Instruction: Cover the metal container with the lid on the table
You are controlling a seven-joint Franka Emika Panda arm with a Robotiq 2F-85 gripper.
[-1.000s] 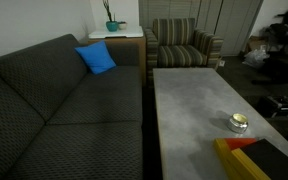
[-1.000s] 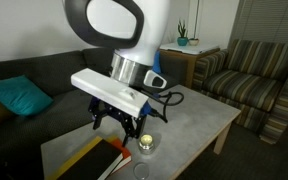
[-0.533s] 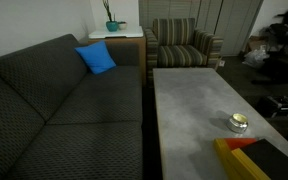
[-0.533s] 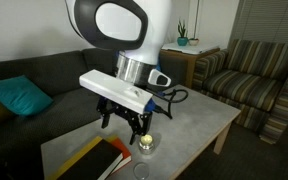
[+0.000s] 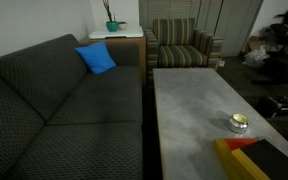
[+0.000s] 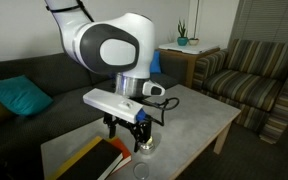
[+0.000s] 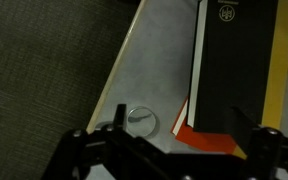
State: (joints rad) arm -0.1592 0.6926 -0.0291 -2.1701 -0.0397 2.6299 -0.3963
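The metal container [image 5: 238, 123] is a small shiny pot standing on the grey table [image 5: 194, 100], next to a flat yellow book. In an exterior view it [image 6: 145, 144] stands right beside my gripper [image 6: 131, 134], which hangs well above the table [image 6: 196, 113]. In the wrist view my gripper [image 7: 182, 120] is open and empty. A flat round see-through lid [image 7: 141, 120] lies on the table by one finger, close to the table edge. The container is hidden in the wrist view.
A black book on a red book [image 7: 234, 70] and a yellow book [image 5: 246, 160] lie under and beside the gripper. A dark sofa [image 5: 54, 100] runs along the table. A striped armchair [image 5: 184, 45] and a wooden side table [image 6: 184, 55] stand beyond.
The arm has swung down and bent over the table. The gripper has dropped lower, next to the container. The container, lid and books have not moved.
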